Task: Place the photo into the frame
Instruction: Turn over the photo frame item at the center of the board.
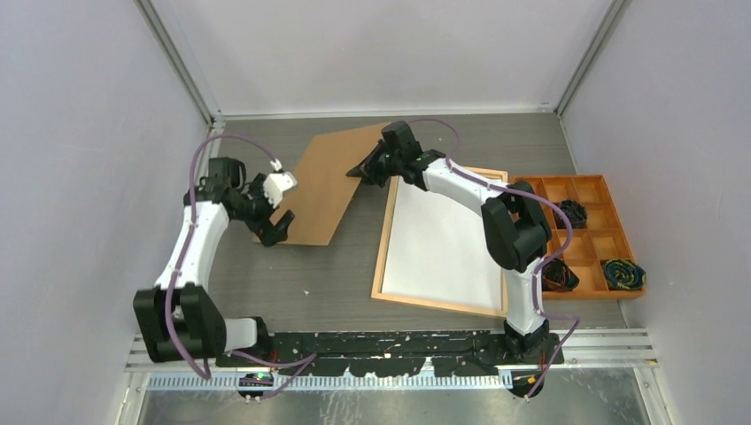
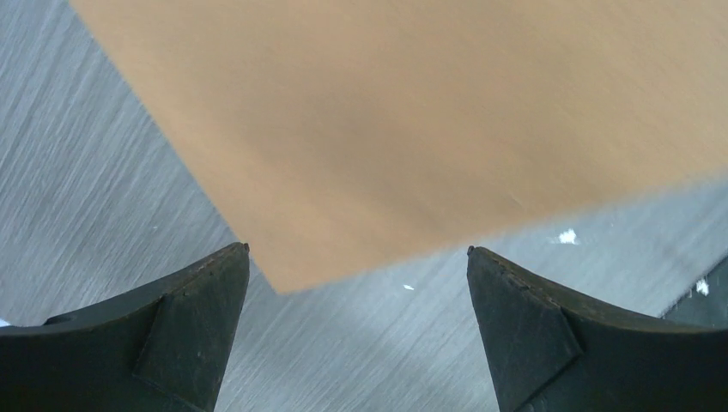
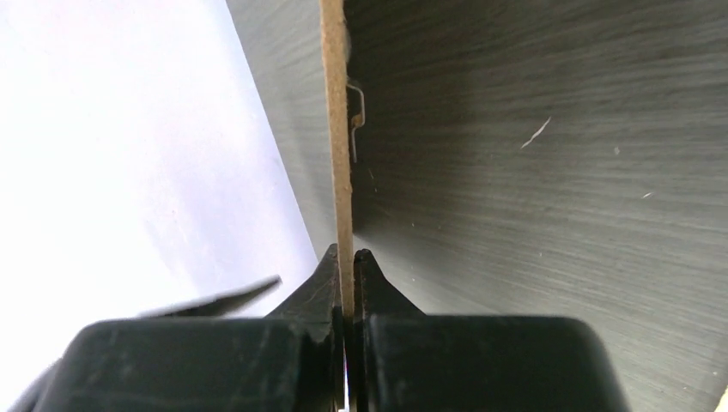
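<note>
The left arm is reaching forward over the grey table. The left gripper is standing wide open. In the left wrist view, its two black fingers are staying apart on both sides, and one corner of the photo is showing between them. The fingers are not touching it.

The photo is being held up at a tilt with its plain brown back up, so its printed side is not showing. It is over the far middle of the table, to the left of the frame and outside of it. Whether its near corner is resting on the table or is a little lifted, the views are not telling clearly.

The right gripper is pinching the middle of the right edge of the photo. In the right wrist view, the thin brown edge is passing straight between the closed fingertips, and a small metal clip is sitting on one face of the board.

The frame is lying flat right of centre, its narrow light-wood border going around a white centre. The right arm is crossing above it.

At the far right, an orange tray is holding bundles of cable in some compartments.
</note>
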